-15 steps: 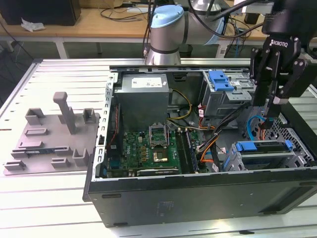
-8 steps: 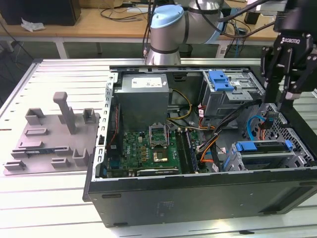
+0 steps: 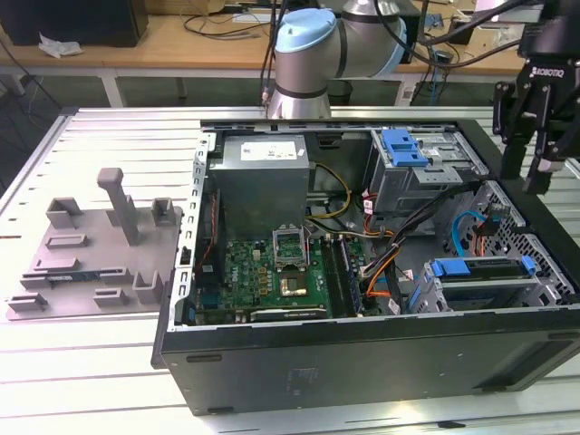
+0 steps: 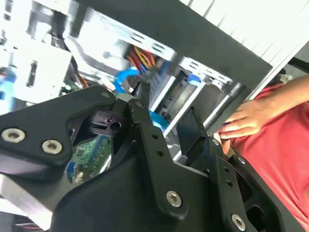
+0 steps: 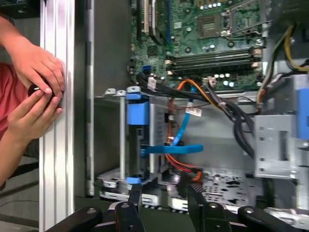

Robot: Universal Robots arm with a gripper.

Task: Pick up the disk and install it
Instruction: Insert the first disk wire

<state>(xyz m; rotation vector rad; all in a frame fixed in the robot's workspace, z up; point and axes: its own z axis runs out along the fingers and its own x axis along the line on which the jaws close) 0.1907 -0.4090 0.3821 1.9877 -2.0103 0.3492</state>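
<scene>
Slatted metal table spans the exterior frame. Open computer case lies on its side, centre to right.

Robot arm at top centre, behind the case.

Grey moulded fixture on the table at left, just beside the case.

Inside the case: power supply upper centre, motherboard below it.

Blue bracket sits on the upper drive cage, upper right.

Disk: silver body under a blue carrier strip, seated in the lower drive cage at lower right of the frame. Label not visible.

Gripper hangs at upper right over the case's right wall, well apart from the disk. Jaws spread wide, nothing held. In the first wrist view the fingers stand apart over the cage.

A person's hands rest together on the table rail beside the case wall.

Blue cable crosses beside the cage.
</scene>
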